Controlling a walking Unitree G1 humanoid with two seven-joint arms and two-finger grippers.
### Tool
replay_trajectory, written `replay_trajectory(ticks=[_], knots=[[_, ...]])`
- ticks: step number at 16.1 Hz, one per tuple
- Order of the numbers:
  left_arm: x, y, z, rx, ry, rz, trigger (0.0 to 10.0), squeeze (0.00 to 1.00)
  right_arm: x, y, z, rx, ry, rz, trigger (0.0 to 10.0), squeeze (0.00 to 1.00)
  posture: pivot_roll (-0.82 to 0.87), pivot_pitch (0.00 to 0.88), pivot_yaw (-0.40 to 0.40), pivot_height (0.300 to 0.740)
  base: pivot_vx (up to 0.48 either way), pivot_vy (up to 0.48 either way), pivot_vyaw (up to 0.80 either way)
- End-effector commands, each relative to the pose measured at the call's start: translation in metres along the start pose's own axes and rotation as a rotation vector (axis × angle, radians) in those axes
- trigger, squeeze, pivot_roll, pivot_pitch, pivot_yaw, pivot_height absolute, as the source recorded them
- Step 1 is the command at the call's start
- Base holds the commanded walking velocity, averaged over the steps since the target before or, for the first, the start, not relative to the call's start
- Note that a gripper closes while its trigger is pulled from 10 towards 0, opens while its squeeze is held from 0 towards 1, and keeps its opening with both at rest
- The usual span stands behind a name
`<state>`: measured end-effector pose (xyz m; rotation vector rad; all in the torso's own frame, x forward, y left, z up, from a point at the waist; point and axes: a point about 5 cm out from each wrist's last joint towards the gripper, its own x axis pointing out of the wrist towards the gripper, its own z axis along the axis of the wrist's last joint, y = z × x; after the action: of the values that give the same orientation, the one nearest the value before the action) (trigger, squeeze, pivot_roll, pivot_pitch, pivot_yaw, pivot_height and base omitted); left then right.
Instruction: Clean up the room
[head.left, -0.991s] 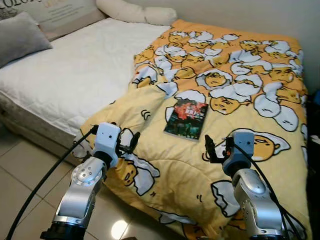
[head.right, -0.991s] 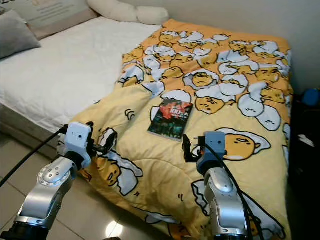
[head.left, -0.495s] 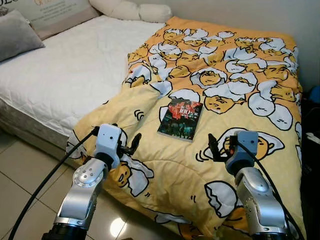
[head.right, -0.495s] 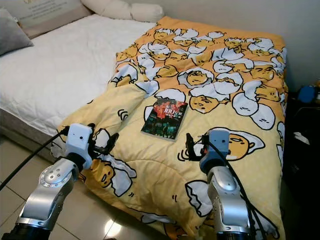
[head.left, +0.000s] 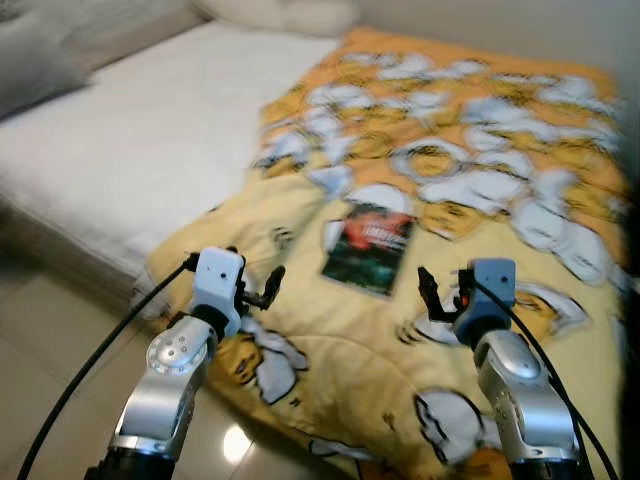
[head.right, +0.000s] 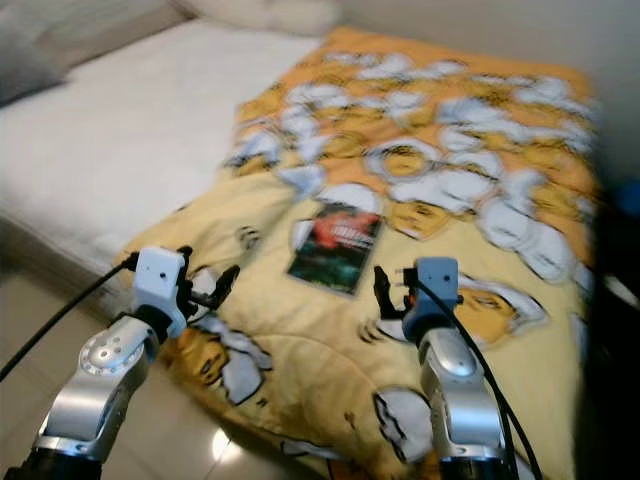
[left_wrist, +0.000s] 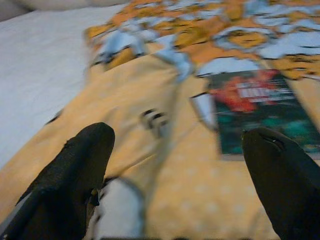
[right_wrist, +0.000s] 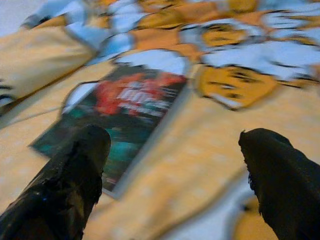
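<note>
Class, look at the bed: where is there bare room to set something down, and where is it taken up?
The white mattress lies bare between the grey pillow and the yellow blanket. The blanket's far half is free too. Crowded: the near middle, where the book lies, with the left hand and right hand hovering either side.

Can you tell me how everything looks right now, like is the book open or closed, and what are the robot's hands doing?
Book: closed, lying flat on the blanket, cover up.
Blanket: spread over the bed, rumpled, one corner hanging off the edge.
Mattress: bare white on the robot's left side.
Left gripper: open, empty, held above the blanket.
Right gripper: open, empty, pointed at the book.
</note>
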<state>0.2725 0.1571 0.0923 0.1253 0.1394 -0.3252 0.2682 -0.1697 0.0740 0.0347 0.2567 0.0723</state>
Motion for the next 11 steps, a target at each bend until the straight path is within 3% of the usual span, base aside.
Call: replay_trajectory(ticks=[1,3,11], knots=[[-0.0018,0.0056,0.0008,0.011,0.002,0.015,10.0,0.00,0.0012,0.0081,0.0011,0.025,-0.003,0.043,10.0,0.00,-0.04,0.000,0.036,0.740,0.285,0.000,0.00],[-0.0016,0.0060,0.0012,0.013,0.002,0.015,10.0,0.00,0.0006,0.0088,-0.0006,0.027,0.013,0.068,10.0,0.00,-0.03,0.000,0.037,0.740,0.281,0.000,0.00],[-0.0023,0.0069,0.0000,0.022,0.005,0.013,10.0,0.00,-0.0019,0.0074,-0.0053,-0.007,0.048,0.140,10.0,0.00,-0.03,0.000,0.039,0.740,0.000,0.000,0.00]])
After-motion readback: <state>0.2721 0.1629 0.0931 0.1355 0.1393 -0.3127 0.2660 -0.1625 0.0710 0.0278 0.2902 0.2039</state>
